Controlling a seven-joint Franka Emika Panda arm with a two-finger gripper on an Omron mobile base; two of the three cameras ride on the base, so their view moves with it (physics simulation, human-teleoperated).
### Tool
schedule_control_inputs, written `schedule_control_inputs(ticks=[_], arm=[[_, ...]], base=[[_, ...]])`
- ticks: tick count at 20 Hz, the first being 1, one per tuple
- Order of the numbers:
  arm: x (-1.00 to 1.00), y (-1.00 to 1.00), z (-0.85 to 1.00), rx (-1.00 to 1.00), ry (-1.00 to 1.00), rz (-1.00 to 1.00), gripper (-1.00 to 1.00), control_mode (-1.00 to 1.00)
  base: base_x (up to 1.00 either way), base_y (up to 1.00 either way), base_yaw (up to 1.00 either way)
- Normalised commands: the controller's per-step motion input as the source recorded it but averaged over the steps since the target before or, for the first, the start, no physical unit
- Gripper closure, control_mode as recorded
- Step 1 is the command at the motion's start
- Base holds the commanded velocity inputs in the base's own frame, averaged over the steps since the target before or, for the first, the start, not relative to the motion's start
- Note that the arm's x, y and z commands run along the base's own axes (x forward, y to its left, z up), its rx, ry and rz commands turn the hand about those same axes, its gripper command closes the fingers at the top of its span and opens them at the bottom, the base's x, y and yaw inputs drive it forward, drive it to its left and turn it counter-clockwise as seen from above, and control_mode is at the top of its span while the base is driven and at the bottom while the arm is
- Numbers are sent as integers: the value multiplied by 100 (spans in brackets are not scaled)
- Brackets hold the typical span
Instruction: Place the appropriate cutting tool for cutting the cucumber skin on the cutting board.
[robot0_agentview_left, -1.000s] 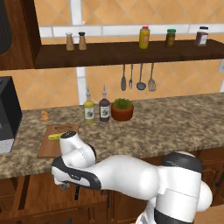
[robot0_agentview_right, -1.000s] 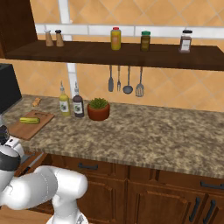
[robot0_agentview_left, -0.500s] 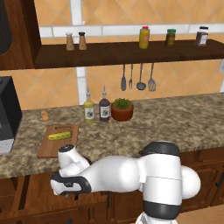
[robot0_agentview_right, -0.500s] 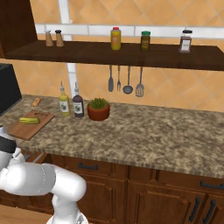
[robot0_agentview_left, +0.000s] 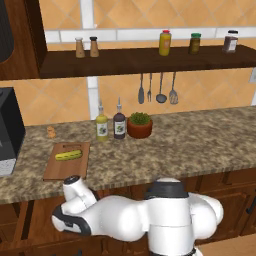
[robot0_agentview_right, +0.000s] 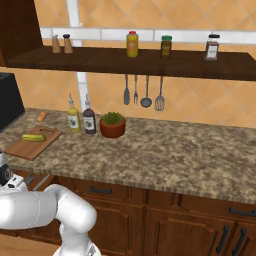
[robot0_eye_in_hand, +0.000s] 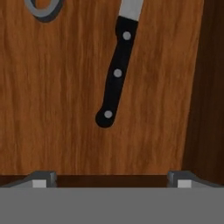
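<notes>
Looking down the hand view, my gripper (robot0_eye_in_hand: 111, 178) is open over a drawer's wooden floor (robot0_eye_in_hand: 57, 109), its fingertips (robot0_eye_in_hand: 43, 177) wide apart with nothing between them. The peeler (robot0_eye_in_hand: 43, 8) shows as a grey loop head cut off by the top left edge. To its right lies a black-handled knife (robot0_eye_in_hand: 114, 74), handle end toward me. On the counter, the brown cutting board (robot0_agentview_left: 59, 169) carries the yellow-green cucumber (robot0_agentview_left: 68, 155). From the right base, the cutting board (robot0_agentview_right: 25, 147) and the cucumber (robot0_agentview_right: 33, 137) sit at the far left.
The drawer's dark side wall (robot0_eye_in_hand: 210, 87) runs down the right. Two bottles (robot0_agentview_left: 110, 125) and a potted plant (robot0_agentview_left: 139, 125) stand right of the board. A black appliance (robot0_agentview_left: 9, 130) is at the left. Utensils (robot0_agentview_left: 160, 89) hang under the shelf (robot0_agentview_left: 145, 60).
The arm has dropped from counter height to below the counter's front edge and swung further left. The board and cucumber have not moved.
</notes>
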Motion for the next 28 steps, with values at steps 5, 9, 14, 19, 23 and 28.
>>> schedule_control_inputs(ticks=[5,9,14,19,23,28], arm=[[-41,4,-6,-1,0,0,-100,-100],[-62,8,-6,0,6,0,-100,-100],[-53,0,-15,0,14,0,-100,-100],[-54,0,-17,0,20,0,-100,-100],[-59,0,-1,0,18,0,-100,-100],[10,2,41,0,19,-2,-100,-100]], base=[[0,0,0],[0,0,0],[0,0,0],[0,0,0],[0,0,0],[0,0,0]])
